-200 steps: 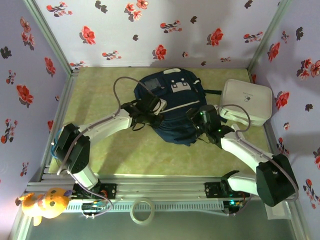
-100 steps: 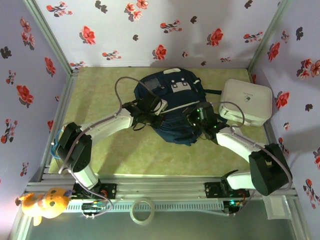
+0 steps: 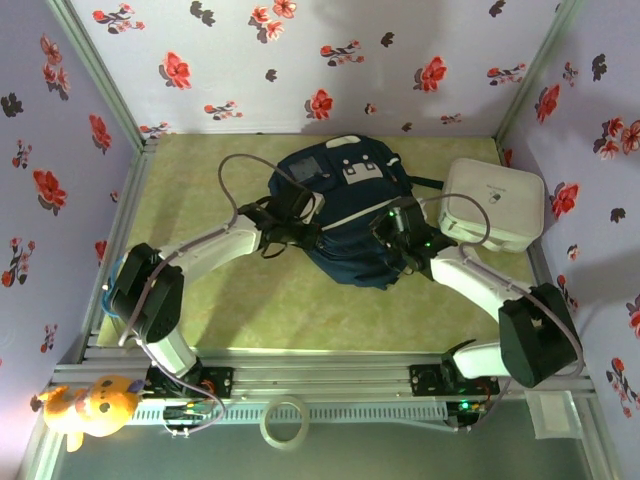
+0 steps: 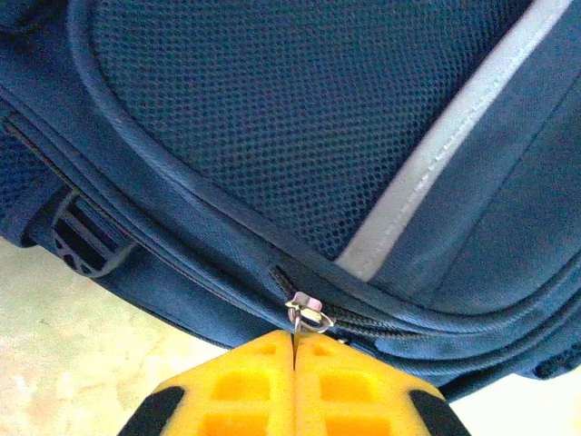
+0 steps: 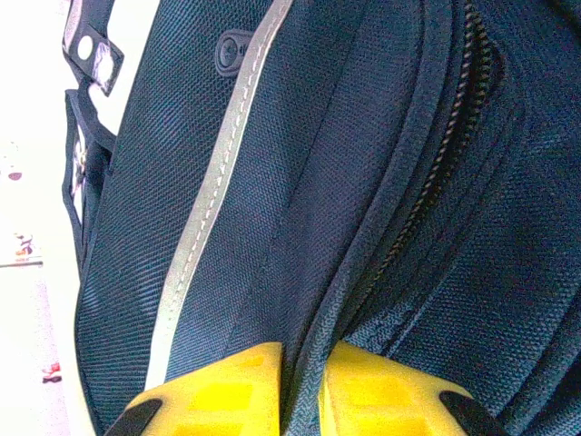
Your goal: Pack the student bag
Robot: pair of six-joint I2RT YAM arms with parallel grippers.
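Over to the middle of the overhead frame: student bag (image 3: 345, 215), lying flat on the green mat (image 3: 200, 190), a touch above centre. To its right and just apart from it, white box (image 3: 495, 205) by the right wall.

Reaching in from the lower left, left gripper (image 3: 303, 213), down on the bag's left flank. From the wrist camera, clamped fully together at the bottom edge with no gap between the yellow fingers, nipping the thin tab of the silver zipper pull (image 4: 307, 313). Zipper track (image 4: 381, 329) running off to the right from that pull, closed as far as can be seen. Above it, mesh pocket panel (image 4: 272, 118) and a grey stripe (image 4: 454, 136) slanting toward the upper right corner.

Coming in from the lower right, right gripper (image 3: 393, 233), pressed against the bag's right side. From its own camera, nearly closed at the bottom of the frame, with a raised fold of navy fabric squeezed in the narrow slot between the yellow fingers. Second zipper (image 5: 436, 154) curving down from the upper right, closed along the stretch in sight.

Lower left corner of the overhead frame, outside the rail: orange plush toy (image 3: 85, 405). Bottom centre: roll of tape (image 3: 283, 420).
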